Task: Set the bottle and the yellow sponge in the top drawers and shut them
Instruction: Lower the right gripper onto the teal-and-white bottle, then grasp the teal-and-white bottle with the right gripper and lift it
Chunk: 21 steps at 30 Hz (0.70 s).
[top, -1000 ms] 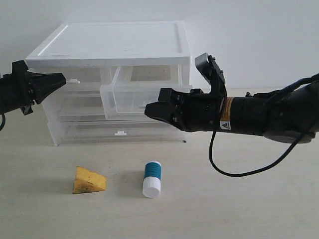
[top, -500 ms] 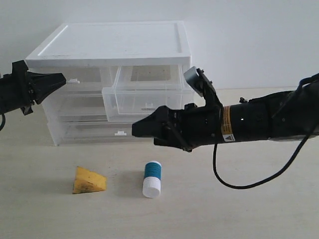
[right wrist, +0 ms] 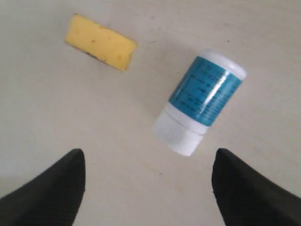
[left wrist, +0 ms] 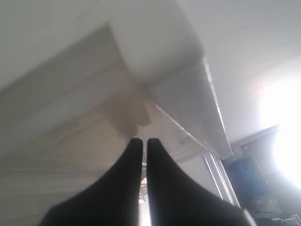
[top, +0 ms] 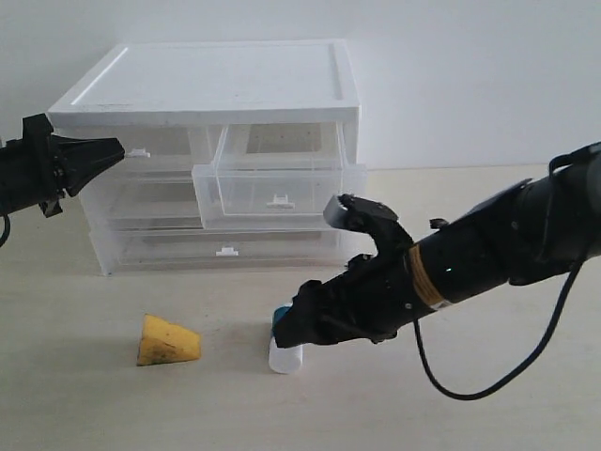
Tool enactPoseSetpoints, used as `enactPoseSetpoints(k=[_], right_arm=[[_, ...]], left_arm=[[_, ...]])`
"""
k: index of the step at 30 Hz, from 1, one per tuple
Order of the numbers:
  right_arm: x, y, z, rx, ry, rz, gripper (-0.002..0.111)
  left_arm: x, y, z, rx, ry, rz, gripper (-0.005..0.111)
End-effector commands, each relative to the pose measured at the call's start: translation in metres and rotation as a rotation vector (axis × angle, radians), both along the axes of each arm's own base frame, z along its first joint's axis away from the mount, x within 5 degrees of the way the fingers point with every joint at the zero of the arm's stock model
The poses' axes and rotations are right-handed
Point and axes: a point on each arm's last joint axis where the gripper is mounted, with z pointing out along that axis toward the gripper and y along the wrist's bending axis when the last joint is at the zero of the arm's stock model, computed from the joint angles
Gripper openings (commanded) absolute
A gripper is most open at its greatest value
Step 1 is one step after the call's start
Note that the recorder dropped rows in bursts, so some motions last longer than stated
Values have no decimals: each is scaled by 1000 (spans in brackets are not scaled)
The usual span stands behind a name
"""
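Note:
The bottle (right wrist: 202,99), teal with a white cap, lies on its side on the table. My right gripper (right wrist: 149,155) hovers open just above it, with the cap a little ahead of the gap between the fingers. In the exterior view the right gripper (top: 285,331) hides part of the bottle (top: 284,358). The yellow sponge (top: 167,340) lies to its left, untouched. The right top drawer (top: 277,183) stands pulled out and empty. The left top drawer (top: 141,143) is pushed in. My left gripper (top: 117,147) is shut and holds nothing, its tips close by the left drawer's tab handle.
The white-topped cabinet (top: 216,80) stands at the back of the beige table, with two full-width drawers (top: 226,251) shut below. The right arm's black cable (top: 488,376) hangs low over the table on the right. In the left wrist view the cabinet (left wrist: 155,52) fills the picture, blurred.
My right gripper has opened wide and come down from in front of the pulled-out drawer to just over the bottle. The left arm has not moved.

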Motion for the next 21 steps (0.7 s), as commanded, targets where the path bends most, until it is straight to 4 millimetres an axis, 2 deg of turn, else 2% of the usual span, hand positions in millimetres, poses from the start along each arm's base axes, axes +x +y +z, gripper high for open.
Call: enactPoseSetpoints(k=[1, 7, 12, 17, 20, 21], right_arm=[[-5, 19, -2, -142, -141, -63, 67], [-14, 44, -2, -273, -304, -137, 67], [-14, 62, -10, -305, -334, -163, 67], [-10, 70, -23, -295, -290, -150, 66], [-8, 69, -23, -310, -302, -167, 55], [-8, 68, -23, -314, -308, -171, 47]], left_arm=[[3, -1, 3, 1, -6, 8, 4], [3, -1, 3, 1, -6, 8, 4], [3, -1, 3, 1, -6, 8, 4], [3, -1, 3, 1, -6, 8, 4], [3, -1, 3, 1, -6, 8, 4], [3, -1, 3, 1, -6, 8, 4]])
